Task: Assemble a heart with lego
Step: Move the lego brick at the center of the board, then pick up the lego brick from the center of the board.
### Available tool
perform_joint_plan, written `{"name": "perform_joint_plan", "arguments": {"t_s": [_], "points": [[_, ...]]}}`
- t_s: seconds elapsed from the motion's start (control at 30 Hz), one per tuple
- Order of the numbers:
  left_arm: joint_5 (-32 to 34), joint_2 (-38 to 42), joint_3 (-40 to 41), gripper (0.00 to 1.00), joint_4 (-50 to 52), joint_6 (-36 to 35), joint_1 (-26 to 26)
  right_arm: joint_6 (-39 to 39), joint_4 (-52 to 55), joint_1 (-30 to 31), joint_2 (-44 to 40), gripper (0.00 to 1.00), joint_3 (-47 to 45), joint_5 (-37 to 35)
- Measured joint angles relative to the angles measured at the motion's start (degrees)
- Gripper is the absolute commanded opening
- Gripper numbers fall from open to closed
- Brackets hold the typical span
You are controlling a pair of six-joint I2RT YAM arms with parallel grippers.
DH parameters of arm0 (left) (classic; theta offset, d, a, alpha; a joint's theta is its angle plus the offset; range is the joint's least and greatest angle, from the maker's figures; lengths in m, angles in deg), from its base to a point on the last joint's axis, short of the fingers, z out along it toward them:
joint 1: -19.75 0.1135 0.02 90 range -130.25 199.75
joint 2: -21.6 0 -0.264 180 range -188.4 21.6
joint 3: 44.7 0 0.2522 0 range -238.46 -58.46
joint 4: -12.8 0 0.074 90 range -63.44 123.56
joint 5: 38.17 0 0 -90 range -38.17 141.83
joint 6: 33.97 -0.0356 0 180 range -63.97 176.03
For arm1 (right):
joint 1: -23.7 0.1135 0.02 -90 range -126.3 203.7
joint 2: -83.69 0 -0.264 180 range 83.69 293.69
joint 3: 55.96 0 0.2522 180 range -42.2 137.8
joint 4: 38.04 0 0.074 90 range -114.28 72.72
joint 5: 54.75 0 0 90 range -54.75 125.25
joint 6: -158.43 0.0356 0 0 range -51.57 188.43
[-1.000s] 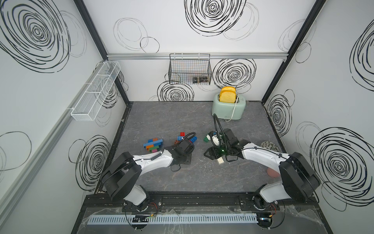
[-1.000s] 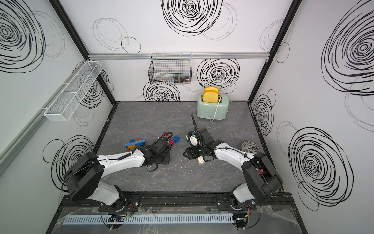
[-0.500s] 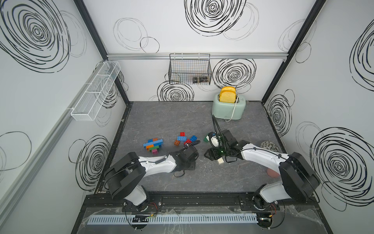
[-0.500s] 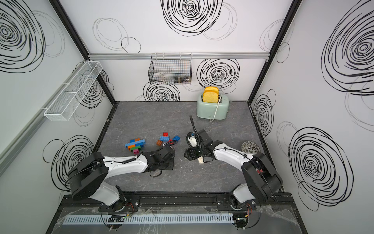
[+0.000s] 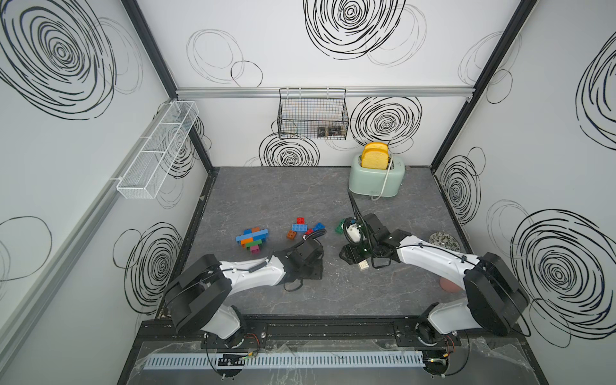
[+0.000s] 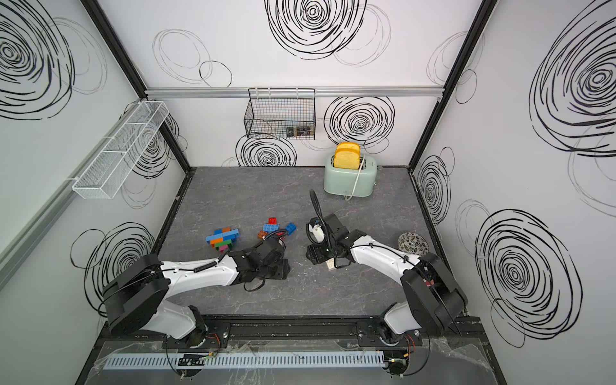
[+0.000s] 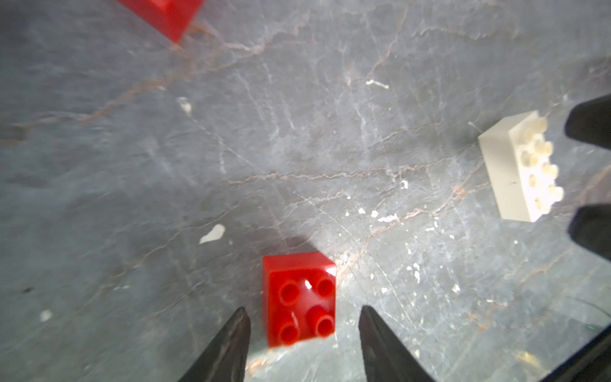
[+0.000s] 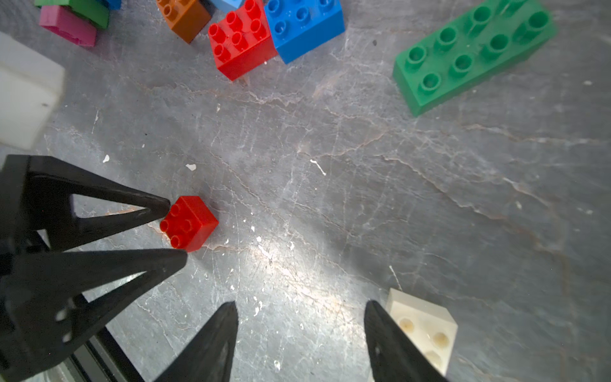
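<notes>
A small red brick (image 7: 299, 299) lies free on the grey table between the tips of my open left gripper (image 7: 303, 311). In the right wrist view the same red brick (image 8: 190, 223) sits at the left gripper's fingertips (image 8: 165, 205). My right gripper (image 8: 301, 306) is open with nothing in it, and a white brick (image 8: 423, 327) lies just outside one finger. The partly built multicoloured heart (image 5: 252, 238) rests at the left of the table. Loose red (image 5: 300, 220), light blue (image 5: 299, 227), orange (image 5: 291, 235), blue (image 5: 319, 226) and green (image 8: 472, 56) bricks lie behind the grippers.
A mint toaster with bread (image 5: 376, 176) stands at the back right. A black wire basket (image 5: 313, 115) hangs on the back wall and a white wire shelf (image 5: 156, 150) on the left wall. A patterned disc (image 5: 445, 241) lies near the right wall.
My left gripper drew back from the loose bricks toward the table's front, and its jaws, shut before, now stand open round the small red brick. The right arm has barely moved.
</notes>
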Motion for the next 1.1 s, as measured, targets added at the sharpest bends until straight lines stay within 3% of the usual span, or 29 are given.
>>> {"name": "perform_joint_plan", "arguments": {"t_s": [0.37,0.7,1.1], "points": [[-3.6,10.4,6.6,0.58,-1.7,-3.0,7.8,1.1,8.1,-0.6,3.2,0.58,3.5,-6.8],[-6.6,12.7,10.3,0.58,-4.2,-4.3,10.6,1.8,13.5,-1.4,6.2,0.57,3.8,-10.9],[-8.3,12.6,12.0,0.57,-6.6,-4.5,11.6,2.1,14.0,-0.8,10.9,0.39,4.9,-11.5]]}}
